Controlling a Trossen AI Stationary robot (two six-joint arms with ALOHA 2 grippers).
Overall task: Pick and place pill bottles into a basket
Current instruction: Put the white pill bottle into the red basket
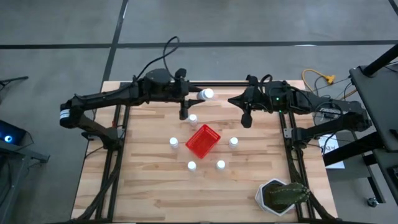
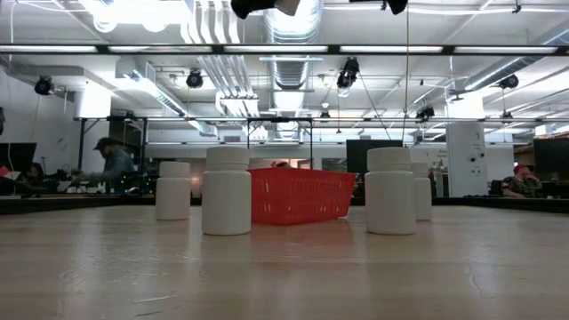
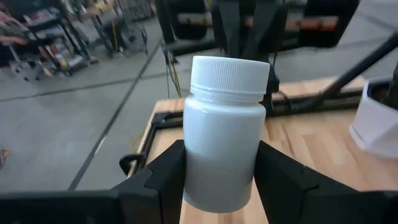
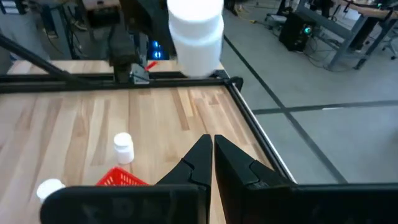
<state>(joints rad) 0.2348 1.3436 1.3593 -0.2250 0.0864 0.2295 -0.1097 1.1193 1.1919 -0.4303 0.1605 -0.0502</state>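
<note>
— An open workshop hall with ducts and strip lights behind, a pale wooden bench (image 1: 155, 186) in front. What do we have at the left gripper (image 3: 217, 177)?

— We see it clamped on a pill bottle (image 3: 222, 134), fingers (image 3: 165, 174) pressed to either side of the white body, held up in the air near the bench's far edge. From above, that bottle's cap shows just beyond the arm's tip.

— And the right gripper (image 4: 211, 152)?

— Closed on nothing, we would say; its tips meet with no gap. It hangs over the far right part of the bench, waiting.

— Moving outward?

— The red basket (image 1: 203, 140) sits mid-bench, turned at an angle, and looks empty. Five other bottles (image 1: 173, 142) stand upright around it, none touching it. A potted plant (image 1: 281, 196) occupies the near right corner.

— So which step is this?

— We judge it the carry of the first bottle. Next calls for opening the right gripper and taking the bottle from the left, then bringing it over the basket, lowering inside the rim, then letting go.
</note>
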